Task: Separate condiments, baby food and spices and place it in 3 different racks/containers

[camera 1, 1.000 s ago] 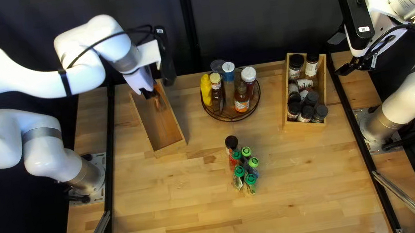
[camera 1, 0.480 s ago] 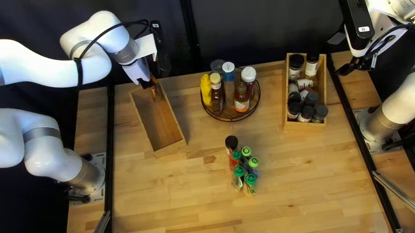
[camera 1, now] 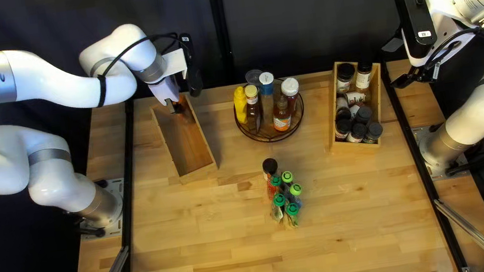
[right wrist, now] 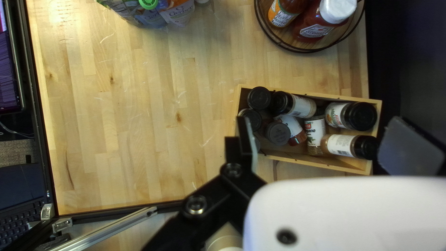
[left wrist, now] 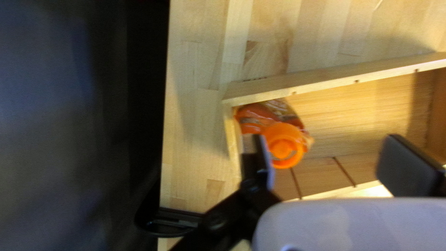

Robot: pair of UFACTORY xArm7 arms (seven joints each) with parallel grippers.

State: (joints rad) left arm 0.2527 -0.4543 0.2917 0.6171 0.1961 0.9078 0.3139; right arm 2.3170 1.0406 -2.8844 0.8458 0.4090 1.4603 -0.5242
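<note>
Fingers of the left gripper [camera 1: 176, 107] stand spread, one beside the orange cap [left wrist: 285, 145] of a pouch [left wrist: 251, 117], the other well apart from it. Whether the near finger touches the cap cannot be told. The pouch leans in a corner of the left box [camera 1: 199, 173], at the box's far end, and is the only pouch seen in there. Its body is partly hidden behind the cap, which faces up toward the wrist camera.

To the right of that box in the top left view, a round tray [camera 1: 272, 140] with a dark wire rim holds the condiments: a yellow bottle [camera 1: 240, 106], a blue-and-white-capped bottle [camera 1: 266, 81], a white-capped red bottle [camera 1: 290, 88], an orange-labelled bottle [camera 1: 281, 116] and a few others crowded close.

Nearer the middle of the table [camera 1: 218, 239], five green-capped pouches [camera 1: 279, 200] stand bunched upright, some caps darker green, some lime. A black-capped container [camera 1: 269, 166] stands just beside them, on the side toward the tray.

Farther right, the right box [camera 1: 358, 147] is packed with black-lidded spice jars [camera 1: 359, 133]. The right wrist view shows some upright with their lids up and others tipped on their sides, a white-labelled one lying along a long wall.

Beside that box in the top left view, the raised right gripper [camera 1: 397, 64] also has its fingers apart. Behind everything hangs a dark curtain [camera 1: 307, 15].
</note>
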